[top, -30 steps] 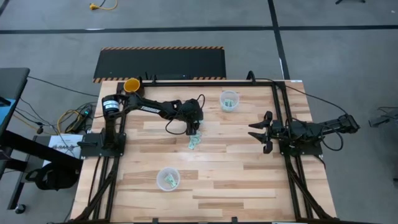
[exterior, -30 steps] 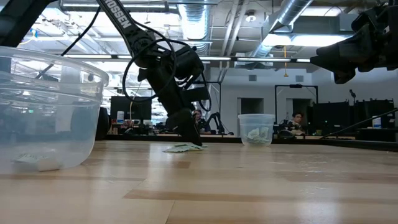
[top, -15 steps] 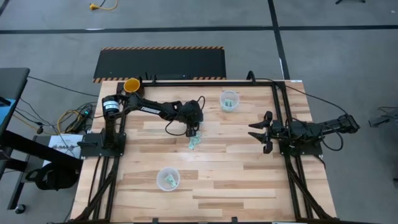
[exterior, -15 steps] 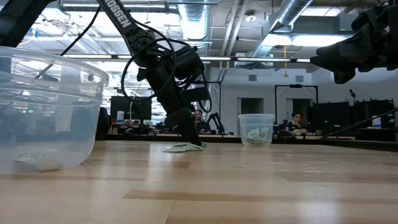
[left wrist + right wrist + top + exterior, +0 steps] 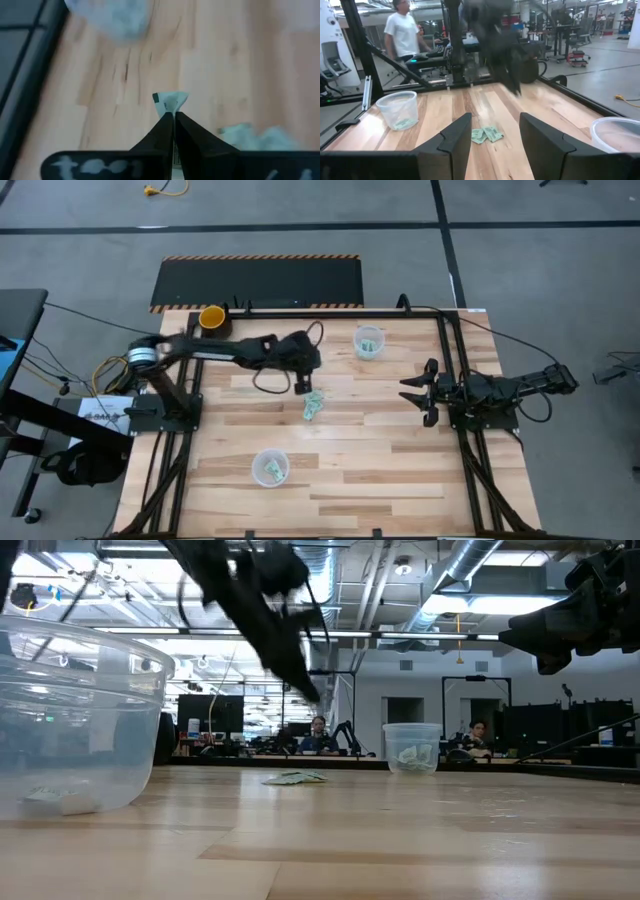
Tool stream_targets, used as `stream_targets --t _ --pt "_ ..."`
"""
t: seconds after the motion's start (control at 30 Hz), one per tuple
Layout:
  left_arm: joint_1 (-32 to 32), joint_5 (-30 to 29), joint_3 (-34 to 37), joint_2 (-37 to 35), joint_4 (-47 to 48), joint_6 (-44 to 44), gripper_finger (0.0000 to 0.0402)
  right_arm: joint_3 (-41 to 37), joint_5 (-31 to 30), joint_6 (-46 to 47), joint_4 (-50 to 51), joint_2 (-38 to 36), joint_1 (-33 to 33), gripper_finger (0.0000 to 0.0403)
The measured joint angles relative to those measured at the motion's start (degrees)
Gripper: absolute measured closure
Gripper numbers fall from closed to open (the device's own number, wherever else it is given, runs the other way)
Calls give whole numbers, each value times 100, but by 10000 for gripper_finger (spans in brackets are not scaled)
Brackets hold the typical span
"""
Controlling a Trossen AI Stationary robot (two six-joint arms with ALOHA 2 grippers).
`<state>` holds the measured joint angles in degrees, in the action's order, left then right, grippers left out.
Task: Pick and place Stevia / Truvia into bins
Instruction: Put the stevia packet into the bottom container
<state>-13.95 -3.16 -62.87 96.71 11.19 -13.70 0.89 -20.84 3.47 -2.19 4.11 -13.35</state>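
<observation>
The left end effector (image 5: pixel 303 386) is up in the air above the bench (image 5: pixel 400 465). Its two fingers are pressed together on one packet (image 5: pixel 170 102). The packet sticks out past the fingertips and has a small dark mark on one corner.

Just below this end effector, and a little toward the front of the bench, lies a small pile of packets (image 5: pixel 314 407). The pile is flat on the wood, and the end effector is not touching it. In the low view the pile (image 5: pixel 294 778) sits on the bench under the raised dark arm.

One clear cup (image 5: pixel 369 341) stands near the back edge of the bench, to the right of the left end effector. It has some packets inside. The other clear cup (image 5: pixel 270 468) stands near the front edge, well apart from the left end effector. It also has packets in it.

A yellow cup (image 5: pixel 211 317) sits at the back left corner.

The right end effector (image 5: pixel 412 392) waits at the right side of the bench, well apart from the pile. Its fingers are spread apart and hold nothing.
</observation>
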Motion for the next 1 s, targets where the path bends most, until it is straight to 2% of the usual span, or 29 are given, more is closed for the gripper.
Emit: stream_targets --t 0.2,0.37,0.53,0.73,1.0 --pt "638 356 6 -1702 1092 142 401 0 -1 -1 0 1 0 243" --pt "1409 378 159 -2989 1811 441 401 0 0 1 -1 1 1 243" --pt "2173 201 651 -3888 1993 856 401 0 0 0 -1 0 -1 243" --pt "2712 138 1541 -4234 1609 1100 401 0 0 0 0 -1 1 243" --pt "3103 1045 2417 -4221 128 1661 401 0 0 -1 1 1 -1 243"
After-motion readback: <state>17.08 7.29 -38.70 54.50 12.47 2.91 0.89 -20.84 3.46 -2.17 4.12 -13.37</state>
